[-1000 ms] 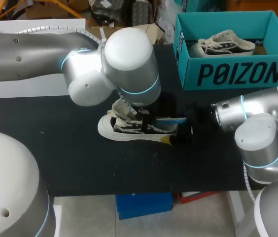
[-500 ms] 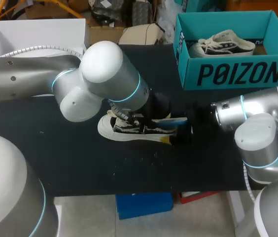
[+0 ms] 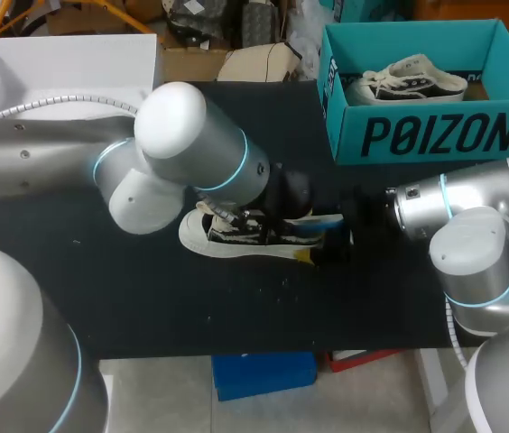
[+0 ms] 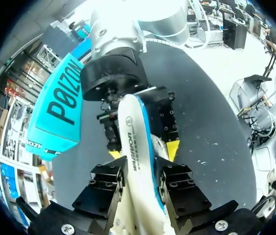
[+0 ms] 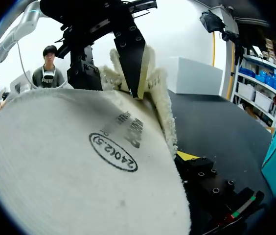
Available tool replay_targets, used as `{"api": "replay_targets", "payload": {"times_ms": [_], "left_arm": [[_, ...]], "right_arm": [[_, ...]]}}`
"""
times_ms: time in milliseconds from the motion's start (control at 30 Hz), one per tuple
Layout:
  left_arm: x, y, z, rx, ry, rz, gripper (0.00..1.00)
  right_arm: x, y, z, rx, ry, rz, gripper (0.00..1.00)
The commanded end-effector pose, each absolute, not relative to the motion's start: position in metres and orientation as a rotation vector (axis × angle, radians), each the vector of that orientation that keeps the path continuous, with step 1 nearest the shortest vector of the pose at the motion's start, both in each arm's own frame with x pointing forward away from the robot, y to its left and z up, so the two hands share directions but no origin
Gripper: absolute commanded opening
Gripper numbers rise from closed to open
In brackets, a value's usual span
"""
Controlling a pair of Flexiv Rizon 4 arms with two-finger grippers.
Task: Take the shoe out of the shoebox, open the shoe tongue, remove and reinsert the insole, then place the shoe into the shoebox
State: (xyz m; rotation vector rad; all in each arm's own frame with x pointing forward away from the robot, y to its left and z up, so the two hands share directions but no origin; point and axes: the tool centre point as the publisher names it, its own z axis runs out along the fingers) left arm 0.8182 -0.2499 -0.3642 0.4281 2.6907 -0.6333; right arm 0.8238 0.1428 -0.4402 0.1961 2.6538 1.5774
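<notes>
A black-and-cream shoe (image 3: 236, 234) lies on its sole in the middle of the black table. Its white, blue-edged insole (image 3: 313, 219) sticks out past the heel. My right gripper (image 3: 325, 244) straddles the heel, one yellow tip against the near side of the sole, shut on the shoe. In the right wrist view the insole (image 5: 79, 161) hides all but one finger (image 5: 206, 181). My left gripper (image 4: 140, 171) hangs over the shoe's opening, open, with the insole (image 4: 135, 147) running between its fingers toward my right gripper (image 4: 143, 149).
The teal shoebox (image 3: 426, 135) stands at the back right with a second shoe (image 3: 408, 81) inside. A white open box (image 3: 65, 63) sits at the back left. The left arm's big links cover the table's left middle.
My left arm has swung down and to the left, and its jaws have gone from shut to apart around the insole. The shoe, the insole and the right arm have not moved.
</notes>
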Motion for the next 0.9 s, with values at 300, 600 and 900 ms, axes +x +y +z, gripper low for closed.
{"api": "replay_targets", "payload": {"times_ms": [300,600,900], "left_arm": [[0.828,-0.276,-0.377,0.456,2.688,-0.644,0.35],[0.825,-0.277,-0.374,0.448,2.684,-0.639,0.0],[0.788,-0.264,-0.347,0.532,2.644,-0.693,0.0]], "right_arm": [[0.823,0.145,-0.442,0.2,2.655,1.573,0.0],[0.823,0.145,-0.442,0.2,2.655,1.573,0.0],[0.823,0.145,-0.442,0.2,2.655,1.573,0.0]]}}
